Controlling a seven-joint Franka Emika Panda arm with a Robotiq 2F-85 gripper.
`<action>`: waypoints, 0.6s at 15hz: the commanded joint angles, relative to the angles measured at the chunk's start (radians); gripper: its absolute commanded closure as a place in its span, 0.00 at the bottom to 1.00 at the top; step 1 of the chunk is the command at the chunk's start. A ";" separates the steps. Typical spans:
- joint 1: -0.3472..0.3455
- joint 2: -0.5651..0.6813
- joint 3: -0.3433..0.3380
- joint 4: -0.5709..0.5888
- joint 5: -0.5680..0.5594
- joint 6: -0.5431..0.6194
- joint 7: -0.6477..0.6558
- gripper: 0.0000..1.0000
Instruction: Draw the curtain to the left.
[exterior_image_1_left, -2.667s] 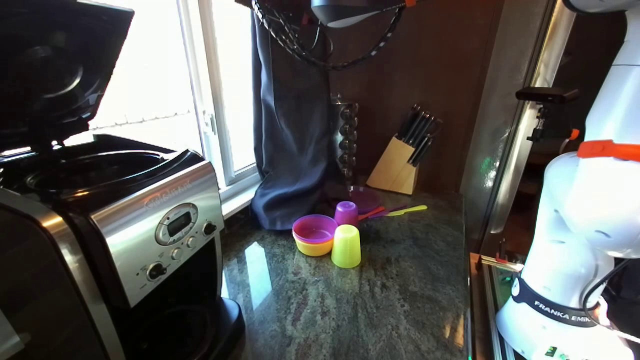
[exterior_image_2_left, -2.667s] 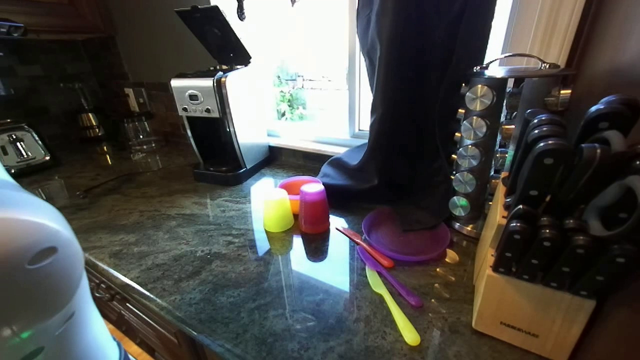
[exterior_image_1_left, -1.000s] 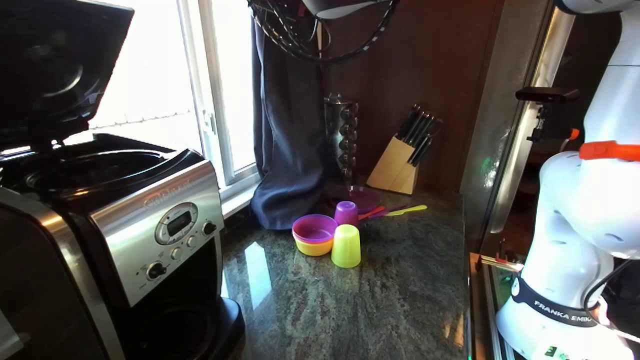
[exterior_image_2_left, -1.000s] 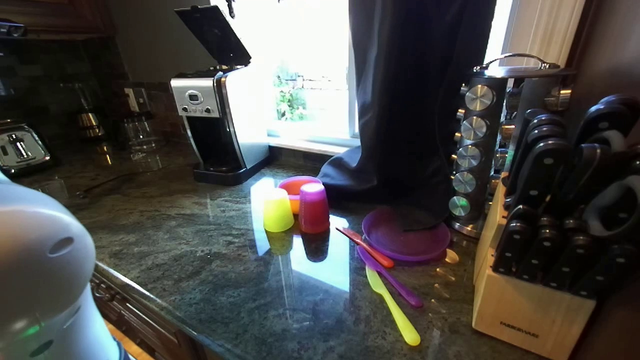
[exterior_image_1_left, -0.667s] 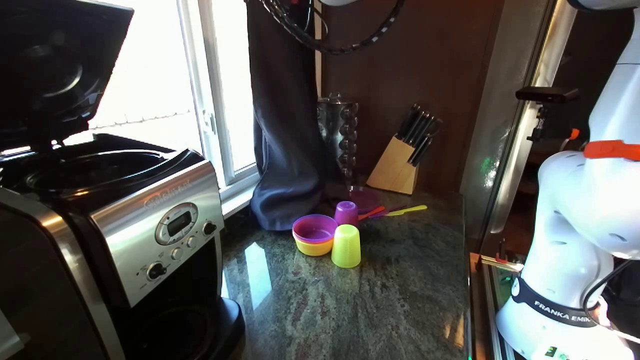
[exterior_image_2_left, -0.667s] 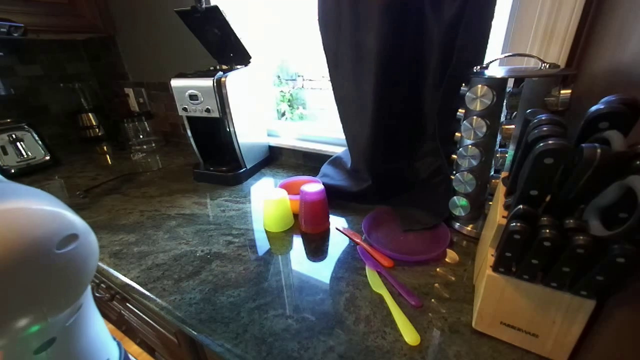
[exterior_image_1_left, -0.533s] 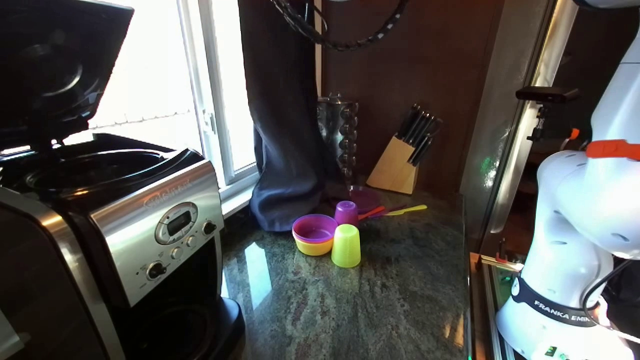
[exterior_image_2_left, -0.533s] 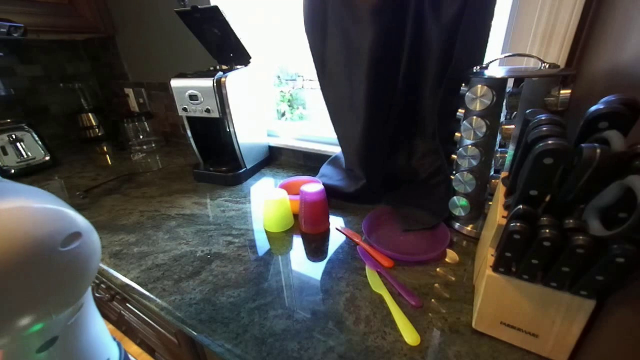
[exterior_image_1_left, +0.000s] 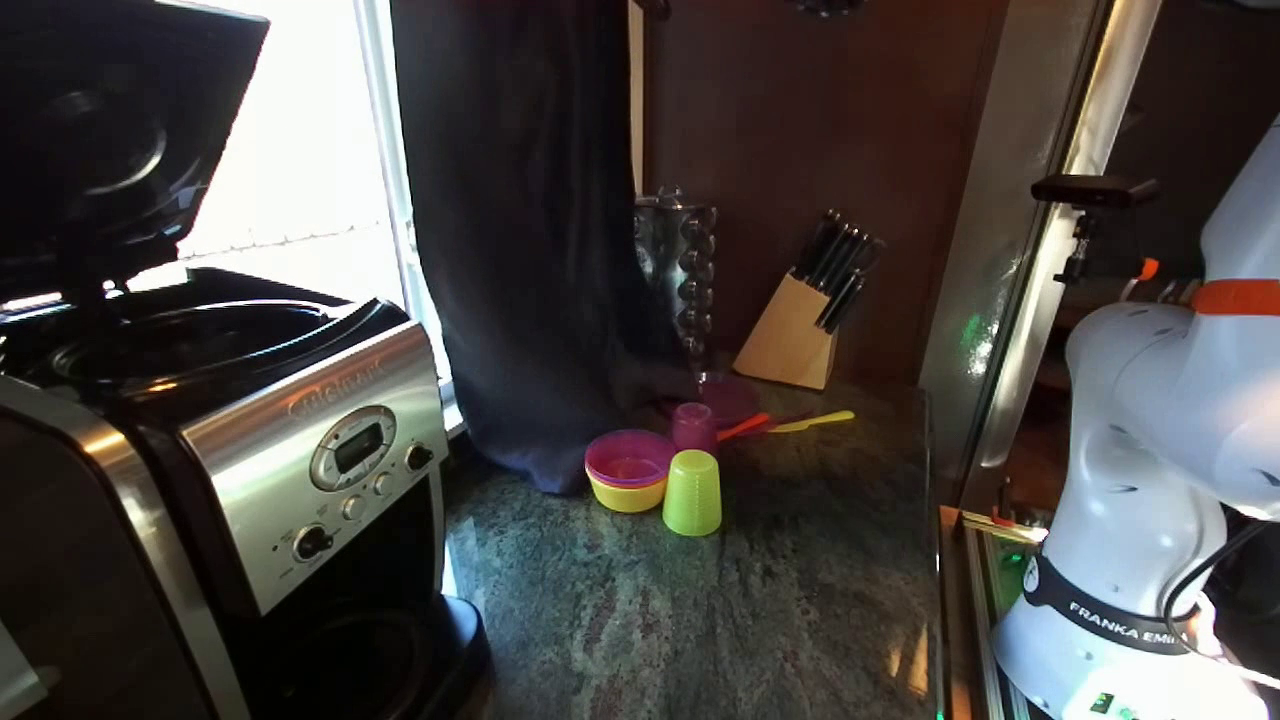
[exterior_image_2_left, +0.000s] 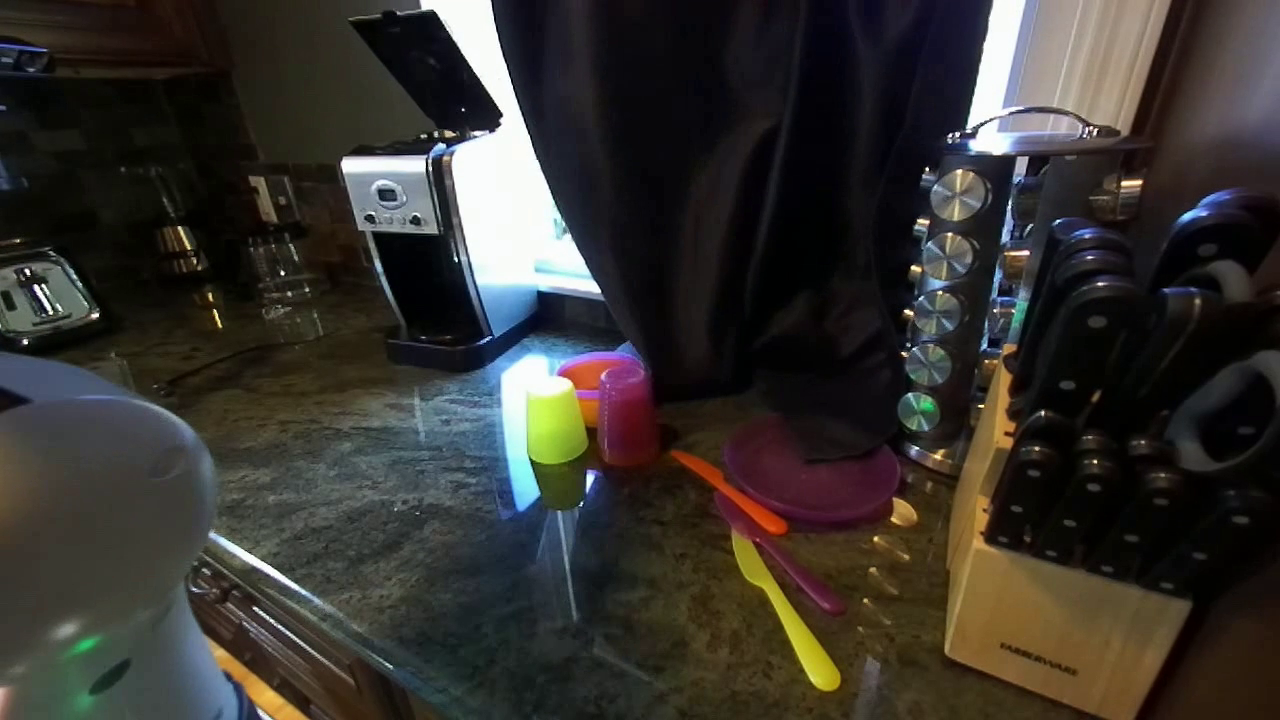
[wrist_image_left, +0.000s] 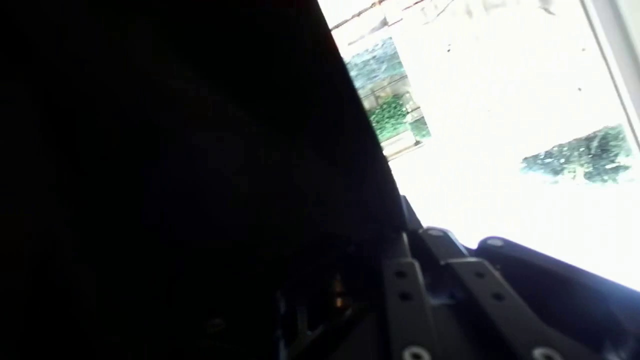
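Note:
The dark curtain (exterior_image_1_left: 525, 220) hangs in soft folds over part of the window and reaches down to the counter. In an exterior view its near hem presses close behind the stacked bowls; elsewhere the curtain (exterior_image_2_left: 740, 200) rests partly on a purple plate. The wrist view is mostly filled by the near-black curtain (wrist_image_left: 175, 150), whose slanting edge runs to my gripper (wrist_image_left: 406, 215). The jaws are together with that edge caught at their tips; the far finger is lost in the dark cloth. Neither exterior view contains the gripper.
A coffee maker (exterior_image_1_left: 330, 450) with raised lid stands left of the curtain. Stacked bowls (exterior_image_1_left: 628, 485), a yellow-green cup (exterior_image_1_left: 692, 495) and a purple cup (exterior_image_2_left: 627, 415) sit before it. The plate (exterior_image_2_left: 810, 490), plastic knives (exterior_image_2_left: 790, 615), spice rack (exterior_image_2_left: 960, 300) and knife block (exterior_image_2_left: 1070, 610) are rightward.
The curtain's free edge has swung left in both exterior views and covers much more window. Its hem has slid toward the bowls. The arm's cable loop has moved up, almost out of view.

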 joint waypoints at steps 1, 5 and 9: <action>0.035 -0.063 0.025 -0.111 0.188 0.097 -0.138 1.00; 0.030 -0.040 0.030 -0.058 0.190 0.104 -0.152 0.98; 0.031 -0.045 0.029 -0.066 0.197 0.105 -0.158 0.98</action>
